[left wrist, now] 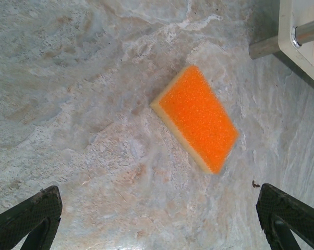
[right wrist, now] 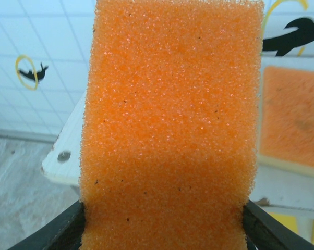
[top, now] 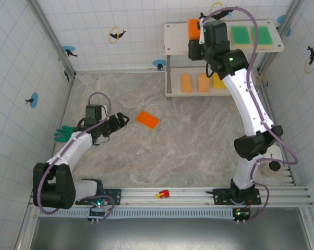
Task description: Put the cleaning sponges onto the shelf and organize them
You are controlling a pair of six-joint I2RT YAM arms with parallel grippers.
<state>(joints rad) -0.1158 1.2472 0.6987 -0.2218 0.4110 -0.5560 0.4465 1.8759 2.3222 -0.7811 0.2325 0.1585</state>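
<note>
Right gripper [right wrist: 165, 232]: clamping the held orange sponge [right wrist: 170, 120] at the left end of the shelf's [top: 175, 39] top board.
Left gripper [top: 123, 120]: jaws standing apart, hovering over the table [top: 198, 151].
Loose orange sponge [left wrist: 196, 117]: lying flat on the table, just ahead of the left gripper.
Green sponges [top: 240, 34]: two, lying on the top board.

Left arm [top: 68, 151], right arm [top: 248, 104]: white link shells, black joint housings — bases bolted on the grooved aluminium rail [top: 198, 194]. A lilac cable loops off each arm above the rail. Green indicator light on a right-arm joint far from the rail. Left gripper [left wrist: 157, 224] fingers [left wrist: 26, 219] black, wedge-shaped — finely textured faces.
</note>
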